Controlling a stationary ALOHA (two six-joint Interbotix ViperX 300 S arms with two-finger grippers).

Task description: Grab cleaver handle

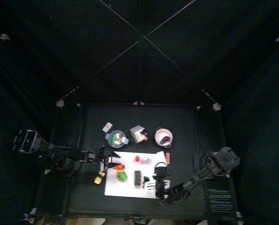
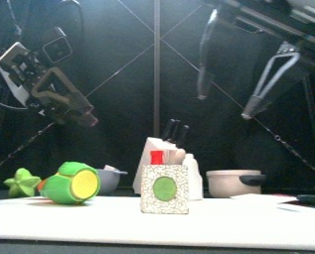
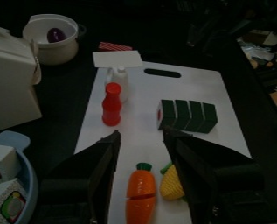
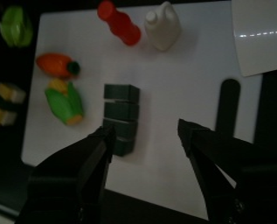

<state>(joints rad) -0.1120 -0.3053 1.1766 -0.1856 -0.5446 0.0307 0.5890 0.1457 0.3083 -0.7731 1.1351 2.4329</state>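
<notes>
The cleaver lies on the white cutting board (image 3: pixel 222 105). Its pale blade (image 3: pixel 117 59) is next to a white bottle, and its black handle (image 3: pixel 164 72) points along the board. In the right wrist view the blade (image 4: pixel 263 35) and handle (image 4: pixel 228 98) lie off to one side of my right gripper (image 4: pixel 144 136). That gripper is open and empty above a dark green block (image 4: pixel 123 118). My left gripper (image 3: pixel 144 144) is open and empty, over a carrot (image 3: pixel 141 188), well short of the handle. In the top view the left gripper (image 1: pixel 106 158) and right gripper (image 1: pixel 163 183) hover at the board.
On the board are a red bottle (image 3: pixel 111 103), a green block (image 3: pixel 187 115), corn (image 4: pixel 65 101) and a white bottle (image 4: pixel 164 26). A white box (image 3: pixel 12 79), a bowl (image 3: pixel 53 35) and a blue bowl (image 3: pixel 3 175) stand beside it. A green star fruit lies off the board.
</notes>
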